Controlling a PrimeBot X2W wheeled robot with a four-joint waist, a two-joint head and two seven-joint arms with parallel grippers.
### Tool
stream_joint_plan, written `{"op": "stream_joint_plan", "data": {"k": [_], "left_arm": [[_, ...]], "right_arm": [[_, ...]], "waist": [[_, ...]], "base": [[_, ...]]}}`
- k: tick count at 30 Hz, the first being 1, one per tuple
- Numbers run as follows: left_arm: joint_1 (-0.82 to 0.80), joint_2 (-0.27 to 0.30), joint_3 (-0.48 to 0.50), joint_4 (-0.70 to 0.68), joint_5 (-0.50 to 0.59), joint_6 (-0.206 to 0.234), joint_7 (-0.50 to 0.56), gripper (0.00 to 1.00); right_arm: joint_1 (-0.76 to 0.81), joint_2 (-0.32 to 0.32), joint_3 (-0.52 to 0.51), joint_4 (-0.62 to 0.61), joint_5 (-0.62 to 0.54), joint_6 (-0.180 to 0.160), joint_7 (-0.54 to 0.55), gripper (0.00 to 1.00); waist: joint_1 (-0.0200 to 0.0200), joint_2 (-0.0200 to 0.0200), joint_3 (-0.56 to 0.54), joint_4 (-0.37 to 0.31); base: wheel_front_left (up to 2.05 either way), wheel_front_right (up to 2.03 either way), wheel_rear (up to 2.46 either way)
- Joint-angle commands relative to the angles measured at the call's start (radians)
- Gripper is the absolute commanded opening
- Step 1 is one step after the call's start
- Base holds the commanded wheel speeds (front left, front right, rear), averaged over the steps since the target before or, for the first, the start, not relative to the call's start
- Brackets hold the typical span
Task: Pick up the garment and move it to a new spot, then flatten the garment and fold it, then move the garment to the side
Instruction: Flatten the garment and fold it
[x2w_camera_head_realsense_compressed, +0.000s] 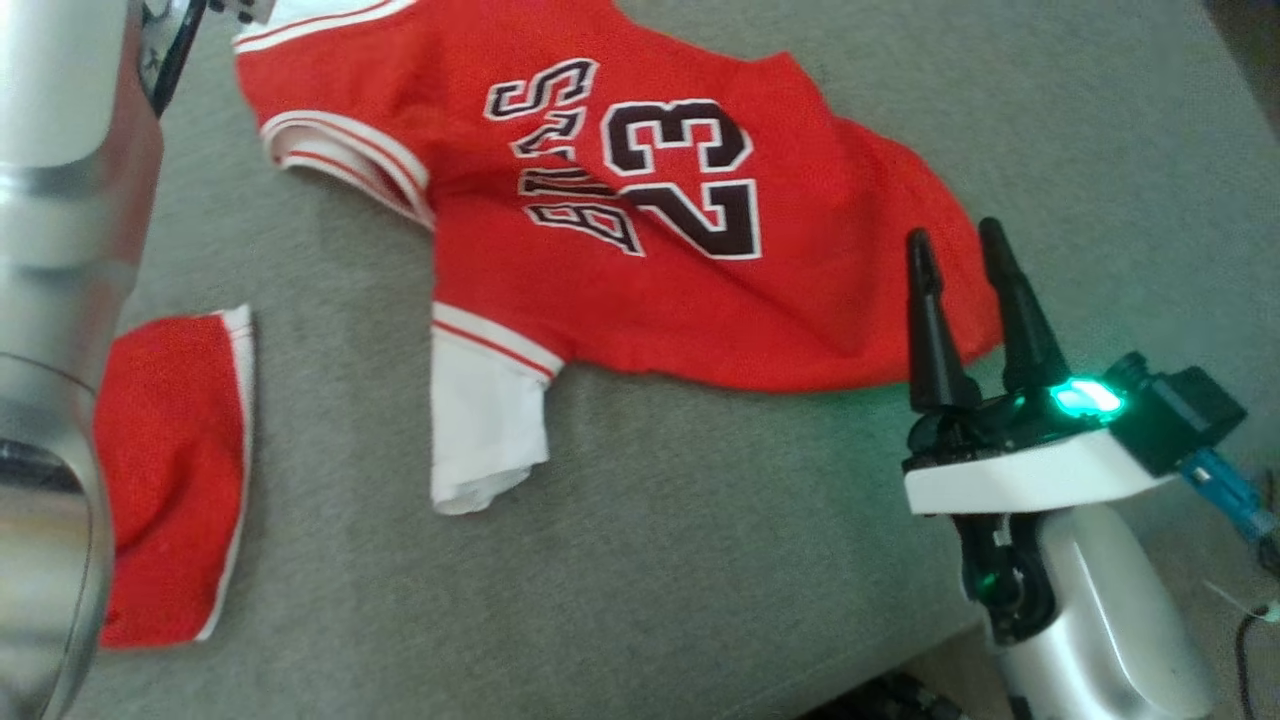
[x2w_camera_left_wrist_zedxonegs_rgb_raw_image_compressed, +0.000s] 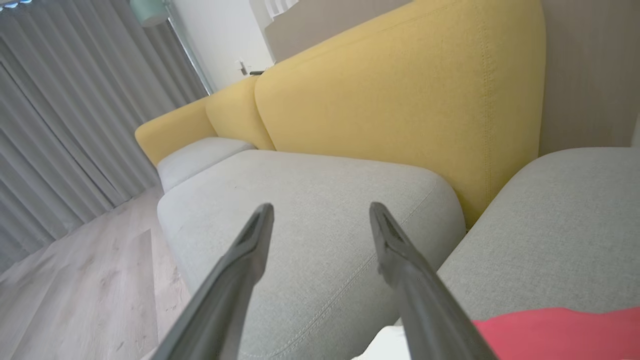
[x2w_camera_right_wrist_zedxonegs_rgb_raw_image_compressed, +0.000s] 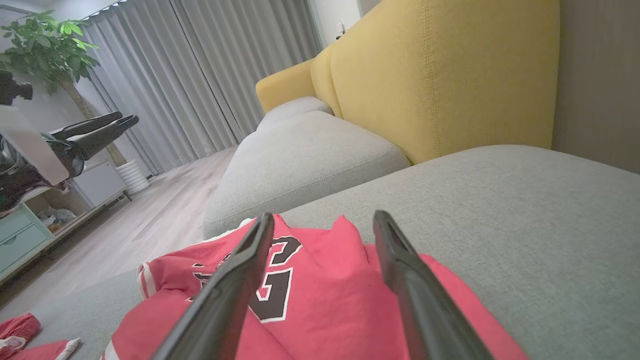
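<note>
Lying mostly spread but rumpled on the grey sofa cushion (x2w_camera_head_realsense_compressed: 700, 560), the red jersey (x2w_camera_head_realsense_compressed: 620, 270) shows me its black "23" and lettering sideways in my head view, its white-trimmed armholes toward the left and its hem toward the right. A white sleeve (x2w_camera_head_realsense_compressed: 490, 420) sticks out from its near edge, folded over on the cushion. Well apart from it, at the left, a second red piece with white trim (x2w_camera_head_realsense_compressed: 170, 470) lies flat beside my silver left forearm (x2w_camera_head_realsense_compressed: 60, 300). My right pincer (x2w_camera_head_realsense_compressed: 954, 235) stands at the jersey's right edge, its two dark fingers parted with nothing between them and a green light glowing at its base; from its wrist camera the fingers reach over the red cloth, though I cannot tell whether they touch it. My left pincer (x2w_camera_left_wrist_zedxonegs_rgb_raw_image_compressed: 321, 207) is also spread wide and empty, pointing across a neighbouring grey cushion (x2w_camera_left_wrist_zedxonegs_rgb_raw_image_compressed: 310, 200) toward the yellow backrest (x2w_camera_left_wrist_zedxonegs_rgb_raw_image_compressed: 400, 100), with a strip of the jersey's red and white cloth just beside one finger at the bottom of that view. Beyond the sofa are a pale wood floor (x2w_camera_left_wrist_zedxonegs_rgb_raw_image_compressed: 75, 290), grey curtains (x2w_camera_right_wrist_zedxonegs_rgb_raw_image_compressed: 200, 75) and a potted plant (x2w_camera_right_wrist_zedxonegs_rgb_raw_image_compressed: 50, 45).
</note>
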Motion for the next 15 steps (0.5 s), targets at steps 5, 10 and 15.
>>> {"op": "stream_joint_plan", "data": {"k": [5,10,15], "left_arm": [[-0.008,-0.005,0.009,-0.018,-0.035,-0.008,-0.090,1.00],[0.122,-0.037,0.011,-0.053,-0.072,0.000,-0.151,1.00],[0.312,-0.062,0.047,-0.151,-0.129,0.046,-0.177,1.00]], "right_arm": [[-0.019,-0.006,-0.038,-0.022,-0.034,-0.001,-0.011,1.00],[-0.005,-0.006,-0.100,-0.007,-0.079,-0.001,-0.011,1.00],[0.029,-0.006,-0.157,0.004,-0.118,-0.001,-0.011,1.00]], "waist": [[-0.0001,0.0000,-0.052,0.092],[-0.0001,0.0000,-0.114,0.183],[-0.0001,0.0000,-0.169,0.268]], "base": [[0.00,0.00,0.00],[0.00,0.00,0.00],[0.00,0.00,0.00]]}}
